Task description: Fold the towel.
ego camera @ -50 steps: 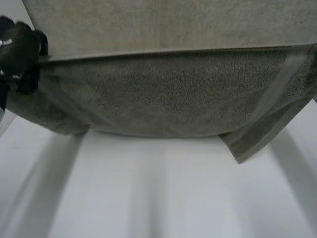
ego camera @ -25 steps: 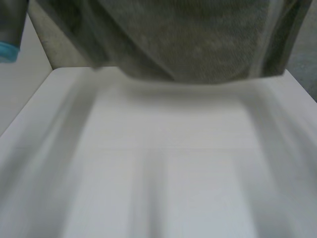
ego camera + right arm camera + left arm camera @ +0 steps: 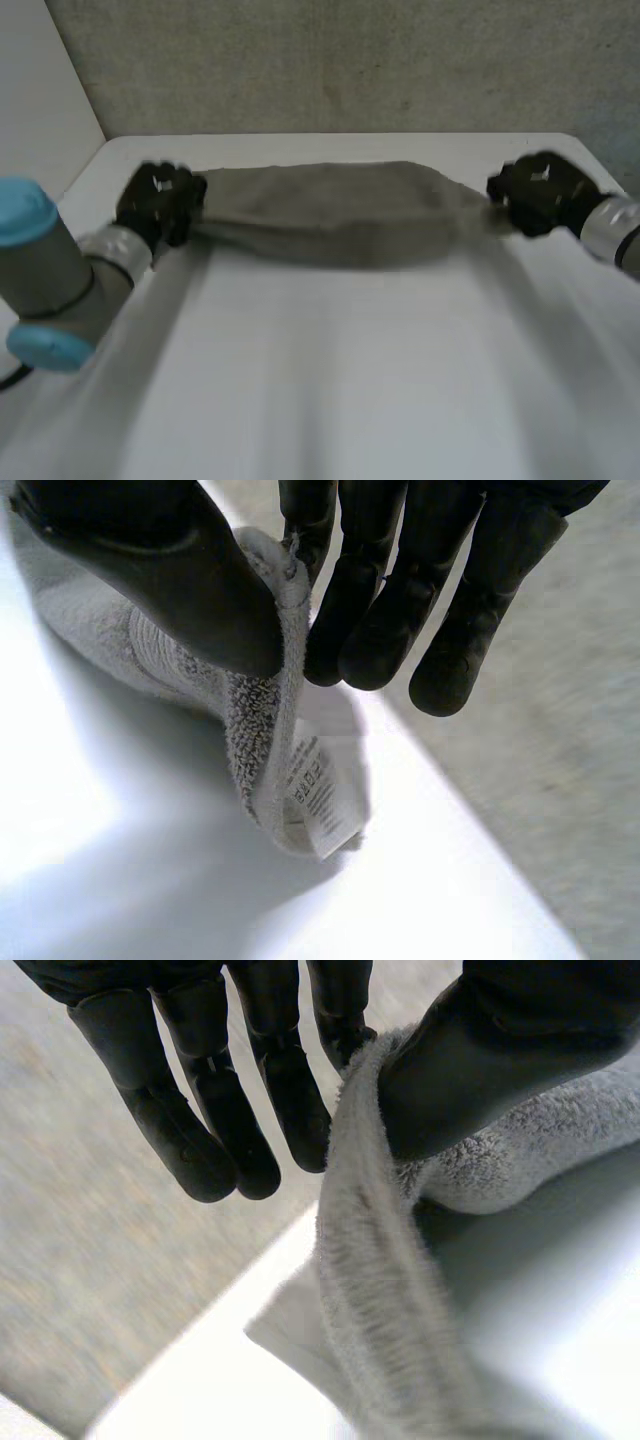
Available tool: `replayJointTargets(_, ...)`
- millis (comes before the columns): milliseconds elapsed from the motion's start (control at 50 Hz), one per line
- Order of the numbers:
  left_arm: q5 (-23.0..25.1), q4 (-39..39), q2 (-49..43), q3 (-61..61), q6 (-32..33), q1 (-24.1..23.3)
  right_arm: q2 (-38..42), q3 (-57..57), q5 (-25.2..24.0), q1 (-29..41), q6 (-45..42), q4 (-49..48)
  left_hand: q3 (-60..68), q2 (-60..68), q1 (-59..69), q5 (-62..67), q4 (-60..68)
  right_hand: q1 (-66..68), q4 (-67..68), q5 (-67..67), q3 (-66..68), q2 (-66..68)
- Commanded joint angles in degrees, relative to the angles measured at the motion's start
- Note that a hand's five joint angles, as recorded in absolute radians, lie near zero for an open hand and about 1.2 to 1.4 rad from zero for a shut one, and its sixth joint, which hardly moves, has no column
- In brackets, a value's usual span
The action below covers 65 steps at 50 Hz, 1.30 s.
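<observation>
A grey-green towel (image 3: 345, 212) hangs stretched between my two hands over the far part of the white table (image 3: 330, 380), sagging in the middle. My left hand (image 3: 158, 203) holds its left end; in the left wrist view the thumb (image 3: 480, 1050) pinches the towel's edge (image 3: 375, 1290) against the fingers (image 3: 215, 1110). My right hand (image 3: 538, 193) holds the right end; in the right wrist view the thumb (image 3: 160, 570) pinches the towel (image 3: 255, 705) against the fingers (image 3: 400, 600), and a white care label (image 3: 315, 800) hangs below the grip.
The table's far edge (image 3: 330, 137) runs just behind the towel, with grey carpet floor (image 3: 350, 60) beyond it. My left arm (image 3: 50, 280) with its light-blue caps reaches in over the table's near left part.
The towel hung close before the head view and has swung away from it; it now hangs stretched between both hands low over the far part of the table.
</observation>
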Motion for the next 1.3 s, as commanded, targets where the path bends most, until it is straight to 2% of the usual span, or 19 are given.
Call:
replayJointTargets(20,0.25,2.75,2.07,-8.94,1.47,3.04,-3.57,7.66,-0.77,-1.18,-5.62,-0.59,-8.45,-6.14,-3.18,-17.51,-7.17,4.33,3.76,2.81,3.58,3.31)
replayJointTargets(60,0.25,2.67,6.10,-12.19,1.56,3.75,-11.97,11.34,-0.77,-2.23,-5.36,-0.51,-8.45,-6.14,-3.18,-17.51,-7.17,4.33,3.76,2.81,3.58,3.31)
replayJointTargets(140,0.34,2.58,11.57,-15.02,1.38,4.01,-17.55,14.26,-0.77,-3.99,-5.27,-0.42,-8.45,-6.14,-3.18,-17.51,-7.17,4.33,3.76,2.81,3.58,3.31)
replayJointTargets(180,0.43,2.14,18.22,-18.08,1.03,4.10,-19.92,15.13,-0.42,-4.78,-5.27,-0.15,-8.45,-6.14,-3.18,-17.51,-7.17,4.33,3.76,2.81,3.58,3.31)
replayJointTargets(220,0.43,1.70,22.08,-19.66,0.86,4.10,-26.66,16.54,-0.25,-7.06,-5.27,1.86,-8.45,-6.14,-3.18,-17.51,-7.17,4.33,3.76,2.81,3.58,3.31)
replayJointTargets(340,0.43,-1.89,35.80,-22.93,0.68,4.28,-33.72,16.01,-0.42,-11.46,-5.44,6.97,-8.45,-6.14,-3.18,-17.51,-7.17,4.33,3.76,2.81,3.58,3.31)
replayJointTargets(440,0.60,-6.46,40.04,-22.67,0.77,4.28,-37.41,13.91,-0.69,-15.24,-5.44,12.49,-8.45,-6.14,-3.18,-17.51,-7.17,4.33,3.76,2.81,3.58,3.31)
replayJointTargets(620,3.15,-7.44,37.77,-22.66,0.95,4.54,-34.51,14.96,-2.44,-14.98,-5.36,13.38,-8.45,-6.14,-3.18,-17.51,-7.17,4.33,3.76,2.81,3.58,3.31)
replayJointTargets(800,3.68,-6.47,18.96,-10.10,1.56,3.75,-20.45,8.10,-1.56,-10.50,-5.62,12.68,-8.45,-6.14,-3.18,-17.51,-7.17,4.33,3.76,2.81,3.58,3.31)
replayJointTargets(840,3.50,-6.74,15.18,-5.26,1.56,3.66,-13.45,-0.64,0.79,-6.38,-5.27,11.89,-8.45,-6.14,-3.18,-17.51,-7.17,4.33,3.76,2.81,3.58,3.31)
replayJointTargets(860,2.98,-7.26,12.22,0.13,1.39,3.66,-13.42,-0.69,0.81,-6.37,-5.27,11.89,-8.45,-6.14,-3.18,-17.51,-7.17,4.33,3.76,2.81,3.58,3.31)
replayJointTargets(900,2.27,-8.14,10.17,5.64,1.21,3.40,-8.86,-11.44,6.49,-2.87,-2.74,9.27,-8.45,-6.14,-3.18,-17.51,-7.17,4.33,3.76,2.81,3.58,3.31)
replayJointTargets(940,-0.96,-10.24,9.03,16.22,0.16,2.17,-8.58,-15.67,9.13,-1.55,0.15,6.21,-8.45,-6.14,-3.18,-17.51,-7.17,4.33,3.76,2.81,3.58,3.31)
replayJointTargets(960,-0.98,-10.25,9.03,16.27,0.15,2.17,-8.58,-15.71,9.16,-1.53,0.18,6.17,-8.45,-6.14,-3.18,-17.51,-7.17,4.33,3.76,2.81,3.58,3.31)
replayJointTargets(1000,-3.96,-10.34,8.85,23.45,-2.99,0.85,-8.93,-21.06,12.48,0.22,8.22,-1.44,-8.45,-6.14,-3.18,-17.51,-7.17,4.33,3.76,2.81,3.58,3.31)
replayJointTargets(1080,-4.50,-9.55,9.64,26.54,-8.26,0.50,-10.25,-22.92,13.02,-0.65,15.91,-5.78,-8.45,-6.14,-3.18,-17.51,-7.17,4.33,3.76,2.81,3.58,3.31)
replayJointTargets(1160,-4.41,-9.11,12.01,26.20,-12.85,0.67,-12.80,-21.88,10.14,-1.62,21.35,-3.94,-8.45,-6.14,-3.18,-17.51,-7.17,4.33,3.76,2.81,3.58,3.31)
replayJointTargets(1200,-4.15,-9.02,13.85,22.36,-15.22,0.94,-12.71,-20.64,9.33,-1.62,21.19,-3.32,-8.45,-6.14,-3.18,-17.51,-7.17,4.33,3.76,2.81,3.58,3.31)
replayJointTargets(1300,-3.45,-8.32,14.03,13.75,-15.05,1.29,-12.45,-14.86,7.67,-1.44,17.78,-3.32,-8.45,-6.14,-3.18,-17.51,-7.17,4.33,3.76,2.81,3.58,3.31)
